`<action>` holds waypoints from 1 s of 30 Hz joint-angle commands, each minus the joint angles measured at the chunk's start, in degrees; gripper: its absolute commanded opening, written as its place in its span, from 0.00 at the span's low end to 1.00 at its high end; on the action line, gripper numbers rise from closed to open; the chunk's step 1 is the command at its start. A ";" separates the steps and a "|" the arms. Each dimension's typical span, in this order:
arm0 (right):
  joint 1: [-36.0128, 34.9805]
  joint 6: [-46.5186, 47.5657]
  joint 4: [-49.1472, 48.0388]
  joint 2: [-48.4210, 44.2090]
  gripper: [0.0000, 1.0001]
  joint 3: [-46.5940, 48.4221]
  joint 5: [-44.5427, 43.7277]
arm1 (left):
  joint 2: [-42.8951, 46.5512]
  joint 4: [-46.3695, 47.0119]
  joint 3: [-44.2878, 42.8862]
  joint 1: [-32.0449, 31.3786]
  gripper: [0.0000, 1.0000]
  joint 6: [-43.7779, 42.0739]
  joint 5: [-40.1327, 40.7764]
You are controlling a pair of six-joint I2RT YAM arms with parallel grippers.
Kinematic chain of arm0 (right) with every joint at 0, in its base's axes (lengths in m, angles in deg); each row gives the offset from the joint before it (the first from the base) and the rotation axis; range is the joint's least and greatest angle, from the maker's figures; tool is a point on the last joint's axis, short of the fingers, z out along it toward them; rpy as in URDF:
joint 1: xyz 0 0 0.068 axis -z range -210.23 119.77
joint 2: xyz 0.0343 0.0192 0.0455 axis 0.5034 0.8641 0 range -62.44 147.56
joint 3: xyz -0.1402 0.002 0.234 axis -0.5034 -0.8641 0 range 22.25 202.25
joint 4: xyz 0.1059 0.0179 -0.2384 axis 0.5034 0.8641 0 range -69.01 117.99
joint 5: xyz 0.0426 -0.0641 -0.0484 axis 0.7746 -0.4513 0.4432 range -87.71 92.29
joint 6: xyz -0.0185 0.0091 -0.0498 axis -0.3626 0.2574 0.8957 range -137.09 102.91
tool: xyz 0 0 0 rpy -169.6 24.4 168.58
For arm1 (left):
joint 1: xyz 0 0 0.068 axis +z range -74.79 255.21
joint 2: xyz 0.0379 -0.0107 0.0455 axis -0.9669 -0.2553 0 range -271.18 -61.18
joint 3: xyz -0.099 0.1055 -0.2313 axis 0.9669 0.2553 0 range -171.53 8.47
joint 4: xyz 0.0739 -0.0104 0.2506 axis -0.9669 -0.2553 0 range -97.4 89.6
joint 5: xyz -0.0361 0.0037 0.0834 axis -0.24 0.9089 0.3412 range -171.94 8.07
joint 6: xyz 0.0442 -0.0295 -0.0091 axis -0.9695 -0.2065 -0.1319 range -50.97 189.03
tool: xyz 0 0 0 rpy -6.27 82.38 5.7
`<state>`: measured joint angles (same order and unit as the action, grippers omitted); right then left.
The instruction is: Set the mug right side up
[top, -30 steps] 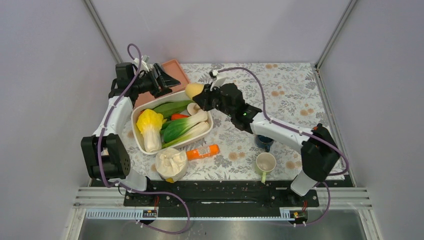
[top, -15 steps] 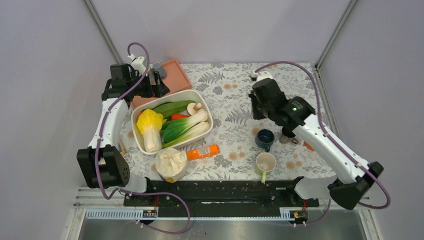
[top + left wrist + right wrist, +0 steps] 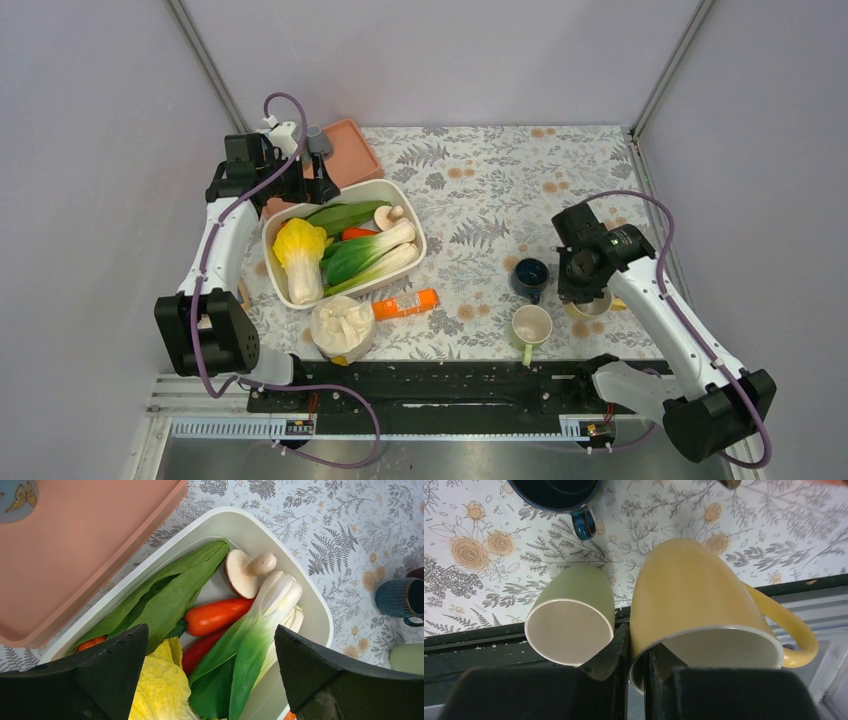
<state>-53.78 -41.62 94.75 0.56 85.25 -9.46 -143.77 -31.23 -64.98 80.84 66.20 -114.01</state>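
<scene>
My right gripper [image 3: 583,283] is shut on the wall of a yellow mug [image 3: 694,595], with one finger inside the rim and one outside. The mug's opening faces the wrist camera and its handle [image 3: 789,630] points right. In the top view the mug [image 3: 592,305] shows only as a yellow rim under the gripper, near the table's front right. A pale green mug [image 3: 531,325] stands open side up just left of it, and it also shows in the right wrist view [image 3: 574,610]. My left gripper [image 3: 318,170] is open and empty over the white bin [image 3: 320,615].
A dark blue mug [image 3: 529,273] stands upright behind the green one. The white bin [image 3: 415,225] holds leafy greens, a mushroom and peppers. A pink lid [image 3: 350,150] lies behind it. An orange packet [image 3: 405,303] and a crumpled white bag [image 3: 342,328] lie near the front edge.
My right arm has swung from the bin at the back centre to the front right and come down with the yellow mug already in its grip. The left gripper has drawn back slightly.
</scene>
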 commanded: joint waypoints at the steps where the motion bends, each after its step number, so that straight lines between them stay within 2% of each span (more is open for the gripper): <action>1: 3.43 -3.06 -2.48 -3.72 0.00 -4.11 4.06 | 1.26 0.40 -0.47 0.09 0.99 -2.08 1.18; 6: 8.26 -2.04 -9.53 -0.61 0.00 -12.06 10.29 | 0.59 -0.16 -0.62 0.07 0.99 -2.22 -0.23; 14: 14.21 -0.68 -16.17 2.93 0.00 -17.84 10.58 | -0.13 -0.45 -1.07 0.08 0.99 -1.66 -0.80; 15: 14.43 -0.47 -16.53 3.17 0.08 -17.97 10.75 | -0.19 -0.48 -1.11 0.08 0.99 -1.72 -0.54; 16: 14.73 -0.23 -16.77 3.31 0.24 -17.95 11.01 | -0.27 -0.51 -1.13 0.13 0.99 -1.68 -0.28; 17: 14.90 -0.02 -16.88 3.54 0.35 -17.92 11.18 | -0.36 -0.52 -1.15 0.09 0.99 -1.73 -0.18; 24: 14.96 0.84 -12.65 1.14 0.67 -12.24 7.94 | -0.85 -2.27 -2.43 -0.03 0.99 -4.54 2.06; 30: 14.91 4.23 -7.40 -1.18 0.82 -0.48 8.38 | -3.75 -6.16 -8.55 -0.03 0.99 -14.12 12.48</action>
<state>-39.07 -40.33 84.50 2.73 76.64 -0.19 -145.52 -36.26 -67.23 80.84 59.71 -109.53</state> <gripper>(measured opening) 0.778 0.988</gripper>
